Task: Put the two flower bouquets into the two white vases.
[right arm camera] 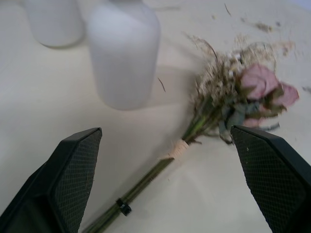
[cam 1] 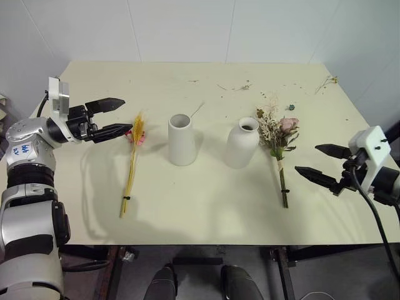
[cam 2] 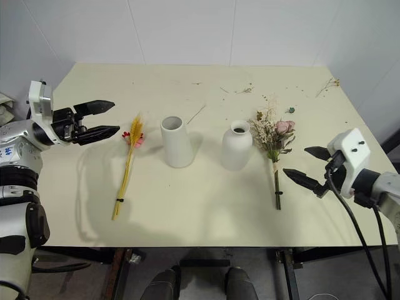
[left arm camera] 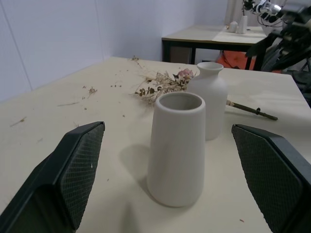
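White walls stood behind a pale table [cam 1: 206, 212]. Two white vases stood in the middle, near each other: a cone vase [cam 1: 182, 140] and a bottle vase [cam 1: 242, 143]. Two bouquets lay flat, one on each outer side: a wheat bunch [cam 1: 132, 164] left of the cone vase, a rose bunch [cam 1: 279, 145] just right of the bottle vase. Both pincers were wide and held nothing: the left pincer [cam 1: 111, 117] hung near the wheat tips, the right pincer [cam 1: 322, 164] near the rose stems. Dry twig bits [cam 1: 240, 87] lay far back.

The tapered vase [cam 1: 182, 140] and bottle vase [cam 1: 241, 143] stand mid-worktop [cam 1: 206, 206] with a gap between; bare worktop lies at 6 o'clock.
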